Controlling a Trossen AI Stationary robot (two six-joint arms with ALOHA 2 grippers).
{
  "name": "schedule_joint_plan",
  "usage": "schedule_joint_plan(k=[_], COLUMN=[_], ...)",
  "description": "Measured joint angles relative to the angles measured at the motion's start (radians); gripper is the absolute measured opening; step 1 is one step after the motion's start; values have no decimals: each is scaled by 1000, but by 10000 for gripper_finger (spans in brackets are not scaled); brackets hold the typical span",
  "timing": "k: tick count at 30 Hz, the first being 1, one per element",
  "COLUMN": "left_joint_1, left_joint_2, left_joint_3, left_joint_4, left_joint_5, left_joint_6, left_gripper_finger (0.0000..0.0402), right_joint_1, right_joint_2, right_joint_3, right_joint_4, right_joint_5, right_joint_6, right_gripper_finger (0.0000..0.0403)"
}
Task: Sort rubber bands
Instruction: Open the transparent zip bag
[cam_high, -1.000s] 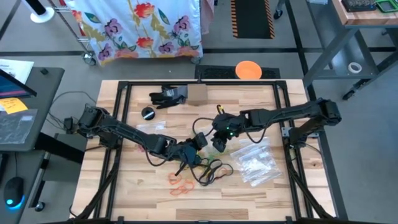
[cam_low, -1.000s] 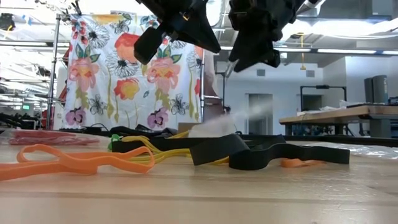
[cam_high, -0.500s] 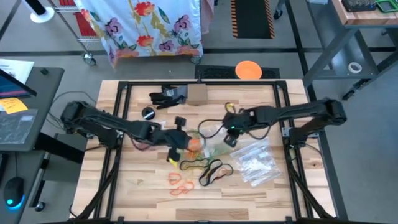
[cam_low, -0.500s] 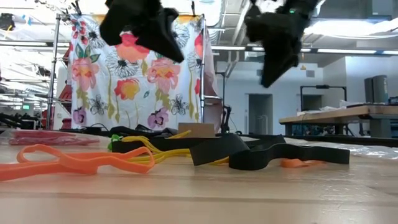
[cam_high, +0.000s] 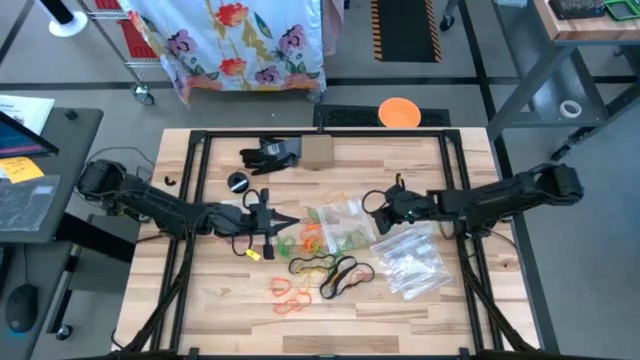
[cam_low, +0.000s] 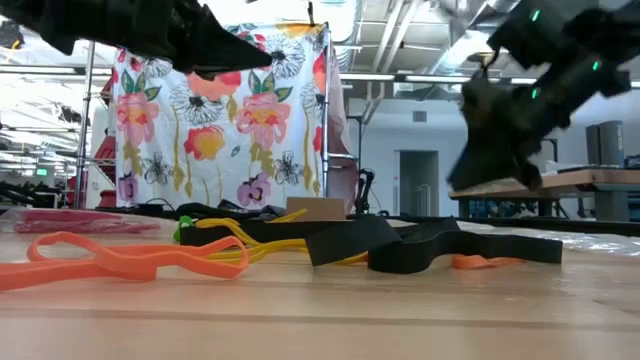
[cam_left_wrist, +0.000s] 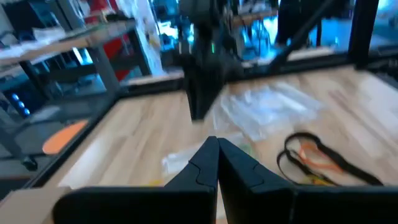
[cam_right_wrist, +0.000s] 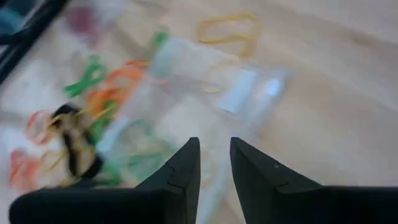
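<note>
Thin, limp rubber bands (cam_high: 322, 268) were strewn on the wooden table (cam_high: 200, 320) between the pressed-together left gripper (cam_high: 287, 220) and the slightly parted right gripper (cam_high: 372, 203), beside glossy clear bags (cam_high: 410, 262).

High view: overhead, straight down, whole pale wooden slatted table (cam_high: 220, 290). Low view: tabletop level, facing room. Wrist views: close, forward past fingers; both probably share thin coloured rubber bands (cam_high: 318, 268).

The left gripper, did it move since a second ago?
Yes. The left gripper pulled back leftward, away from the black rubber bands, toward the table's left edge.
</note>
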Motion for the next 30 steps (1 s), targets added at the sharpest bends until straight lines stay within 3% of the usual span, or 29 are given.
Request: schedule_joint_plan(k=[3, 9, 12, 16, 19, 22, 26, 30], left_joint_1=[1, 1, 1, 1, 1, 1, 11, 73], left_joint_2=[1, 1, 0, 1, 1, 1, -6, -56], left_joint_3=[-11, -12, -12, -12, -12, -12, -12, -12], left_joint_4=[-8, -15, -15, -49, -65, -43, 7, 29], left_joint_5=[0, 0, -1, -1, -1, -1, -17, -20], left_joint_6=[-2, 25, 43, 48, 37, 0, -79, -275], left_gripper_finger=[0, 0, 0, 0, 0, 0, 0, 0], right_joint_1=[-21, -71, -88, -65, -37, -11, 72, 169], right_joint_2=[88, 284, 378, 472, 480, 446, 402, 394], right_joint_3=[2, 9, 52, 152, 268, 407, 591, 724], right_joint_4=[21, 304, 324, 322, 259, 78, -123, -227], right_joint_5=[-14, -167, -209, -200, -191, -170, -55, 26], right_joint_6=[52, 55, 13, -49, -137, -296, -606, -904], right_gripper_finger=[84, 87, 88, 22, 5, 3, 2, 1])
